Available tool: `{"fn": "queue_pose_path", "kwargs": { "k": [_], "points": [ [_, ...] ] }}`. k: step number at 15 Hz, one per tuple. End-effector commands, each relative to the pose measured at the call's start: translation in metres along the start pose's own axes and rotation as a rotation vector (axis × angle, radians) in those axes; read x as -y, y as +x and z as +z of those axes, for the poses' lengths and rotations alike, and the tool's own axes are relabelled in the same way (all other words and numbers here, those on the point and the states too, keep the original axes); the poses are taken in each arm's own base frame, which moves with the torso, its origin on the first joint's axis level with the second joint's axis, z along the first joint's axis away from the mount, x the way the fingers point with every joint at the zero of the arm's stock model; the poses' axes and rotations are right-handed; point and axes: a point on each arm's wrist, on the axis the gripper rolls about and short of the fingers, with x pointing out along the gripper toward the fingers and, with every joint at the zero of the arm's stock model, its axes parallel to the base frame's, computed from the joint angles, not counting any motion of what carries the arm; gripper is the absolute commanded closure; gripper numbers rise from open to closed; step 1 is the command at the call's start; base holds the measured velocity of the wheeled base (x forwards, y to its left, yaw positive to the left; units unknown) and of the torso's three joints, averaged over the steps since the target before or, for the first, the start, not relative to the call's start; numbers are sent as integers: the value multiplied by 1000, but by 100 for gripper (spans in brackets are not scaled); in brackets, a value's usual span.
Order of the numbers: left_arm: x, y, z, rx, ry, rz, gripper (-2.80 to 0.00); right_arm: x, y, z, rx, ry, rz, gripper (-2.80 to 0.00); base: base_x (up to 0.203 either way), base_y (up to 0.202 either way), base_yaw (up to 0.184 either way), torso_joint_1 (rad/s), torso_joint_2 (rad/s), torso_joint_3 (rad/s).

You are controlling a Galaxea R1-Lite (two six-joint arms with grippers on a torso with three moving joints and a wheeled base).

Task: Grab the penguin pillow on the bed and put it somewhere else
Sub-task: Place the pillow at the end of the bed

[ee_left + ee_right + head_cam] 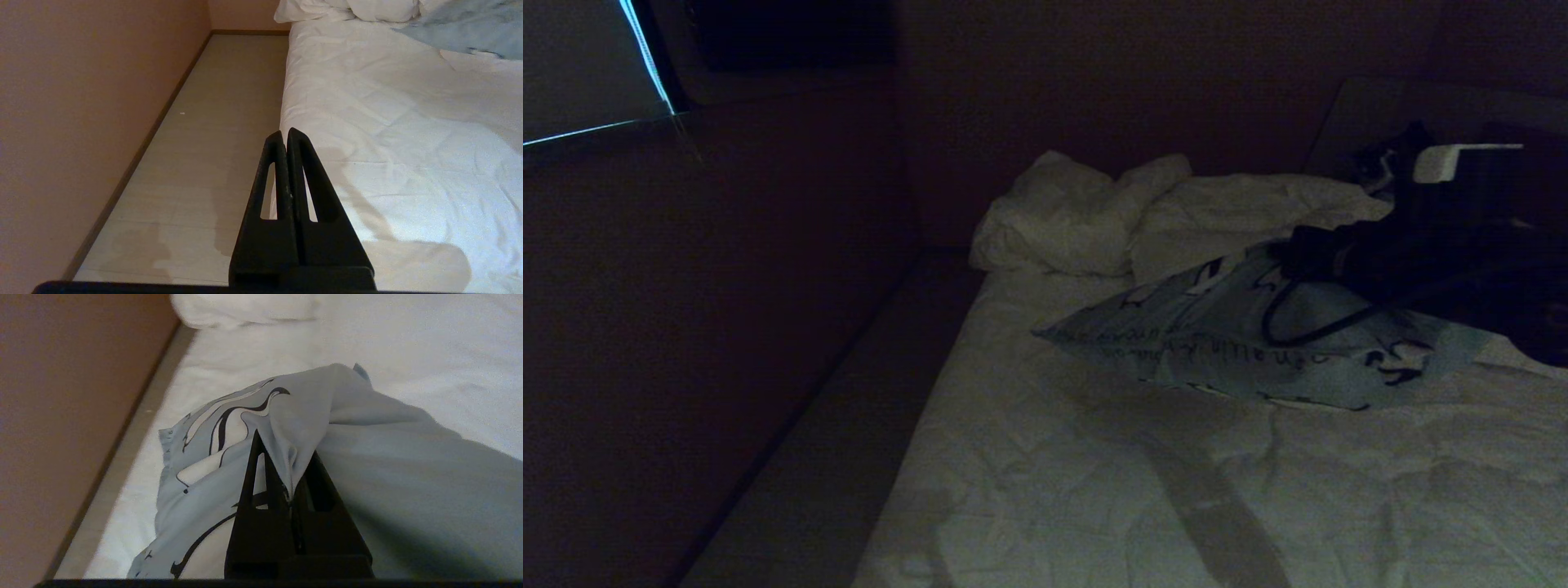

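The penguin pillow [1217, 343], light blue-grey with black-and-white print and a line of dark script, lies across the far right part of the bed [1094, 474]. My right gripper [1298, 249] reaches in from the right and is shut on a bunched fold of the pillow's cover. In the right wrist view the penguin pillow [388, 477] rises to a peak between the fingers of the right gripper [287, 457]. My left gripper [285, 132] is shut and empty, parked over the bed's left edge. The penguin pillow [470, 32] shows far off in that view.
Rumpled white pillows [1078, 216] sit at the head of the bed against the far wall [1176, 82]. A strip of floor [833, 457] runs between the bed's left edge and a wall [686, 327]. White bedding [388, 122] stretches in front of the pillow.
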Motion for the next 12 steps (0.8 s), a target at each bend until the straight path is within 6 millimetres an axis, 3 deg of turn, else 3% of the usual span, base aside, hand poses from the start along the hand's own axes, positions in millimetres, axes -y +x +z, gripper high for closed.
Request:
{"fn": "queue_pose_path", "kwargs": {
  "k": [1,5,12],
  "points": [
    [0,0,0,-1,-1,1,0,-21,36,-20,-51,-15,34,0,0,0,0,0,0,0],
    [0,0,0,-1,-1,1,0,-54,74,-37,-67,-35,106,0,0,0,0,0,0,0],
    [0,0,0,-1,-1,-1,0,-77,108,-51,-56,-104,154,0,0,0,0,0,0,0]
  ]
}}
